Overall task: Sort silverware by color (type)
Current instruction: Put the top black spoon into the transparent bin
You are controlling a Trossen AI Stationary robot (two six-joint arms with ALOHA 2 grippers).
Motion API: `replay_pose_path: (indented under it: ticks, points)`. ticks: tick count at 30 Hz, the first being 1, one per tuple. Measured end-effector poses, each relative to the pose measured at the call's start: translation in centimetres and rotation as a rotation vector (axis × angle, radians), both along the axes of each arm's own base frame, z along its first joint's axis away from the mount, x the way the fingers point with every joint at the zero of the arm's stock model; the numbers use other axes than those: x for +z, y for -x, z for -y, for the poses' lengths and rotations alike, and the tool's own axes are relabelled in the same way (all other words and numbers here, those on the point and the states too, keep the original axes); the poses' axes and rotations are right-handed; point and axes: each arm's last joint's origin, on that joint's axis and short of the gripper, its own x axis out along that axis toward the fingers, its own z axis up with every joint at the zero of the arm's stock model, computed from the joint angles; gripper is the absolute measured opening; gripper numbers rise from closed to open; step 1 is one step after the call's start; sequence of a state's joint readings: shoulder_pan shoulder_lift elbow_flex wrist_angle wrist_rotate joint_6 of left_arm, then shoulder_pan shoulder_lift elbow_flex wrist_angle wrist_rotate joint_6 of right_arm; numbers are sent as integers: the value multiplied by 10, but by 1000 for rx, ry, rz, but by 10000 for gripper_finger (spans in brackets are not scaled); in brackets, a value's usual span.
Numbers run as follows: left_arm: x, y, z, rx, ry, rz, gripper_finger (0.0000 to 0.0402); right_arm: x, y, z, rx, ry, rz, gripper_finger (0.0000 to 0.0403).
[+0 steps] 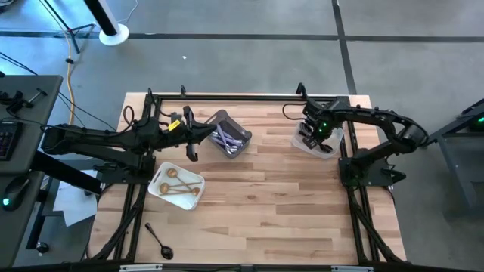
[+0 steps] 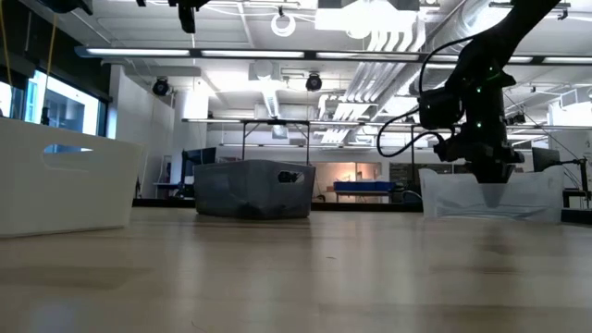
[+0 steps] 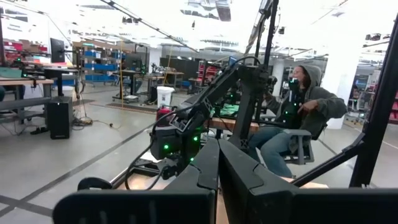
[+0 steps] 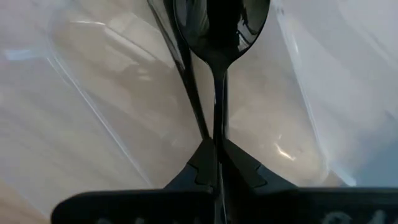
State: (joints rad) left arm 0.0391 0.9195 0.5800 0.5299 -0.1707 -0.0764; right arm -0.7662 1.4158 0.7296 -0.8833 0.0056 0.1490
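High view: we are looking down on a wooden table (image 1: pixel 257 204) with three containers on it. A white tray (image 1: pixel 156 188) is sitting at the lower left of centre, and we are counting three gold spoons (image 1: pixel 180 187) in it. A grey bin (image 1: pixel 240 133) is standing at upper centre, holding a bundle of silver and lilac-handled pieces (image 1: pixel 227 140) that are too tangled for us to count. A clear tub (image 1: pixel 327 148) is sitting at the upper right. One black spoon (image 1: pixel 159 241) is lying alone on the table near the bottom left edge, well apart from all three containers.

We are seeing the right gripper (image 1: pixel 313 134) hanging over the clear tub; in the right wrist view its fingers (image 4: pixel 242 163) are pinching closed on the handle of a second black spoon (image 4: pixel 221 25), whose bowl is out to the side of the fingers, with another slim dark handle beside it.

The left gripper (image 1: pixel 190 134) is hovering just left of the grey bin, and in the left wrist view its two fingers (image 3: pixel 205 168) are pressing together with nothing between them.

In that same view one person (image 3: pixel 298 118) is sitting beyond the table.
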Motion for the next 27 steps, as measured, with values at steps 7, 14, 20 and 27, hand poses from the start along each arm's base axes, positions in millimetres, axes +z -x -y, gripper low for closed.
replay_pose_path:
  ticks: [7, 14, 20, 27]
  points:
    - [0, 0, 0, -4, 22, 5, 0, -1, -1, 1, -8, 14, 10, 0]
    - [0, 0, 0, -7, 34, 7, 0, -7, 1, -2, -41, 3, 18, 0]
    - [0, 0, 0, -10, 51, 11, 0, -8, 3, -3, -65, 1, 16, 0]
    - [0, 0, 0, -11, 52, 11, 0, -8, 2, -2, -79, 4, 20, 11]
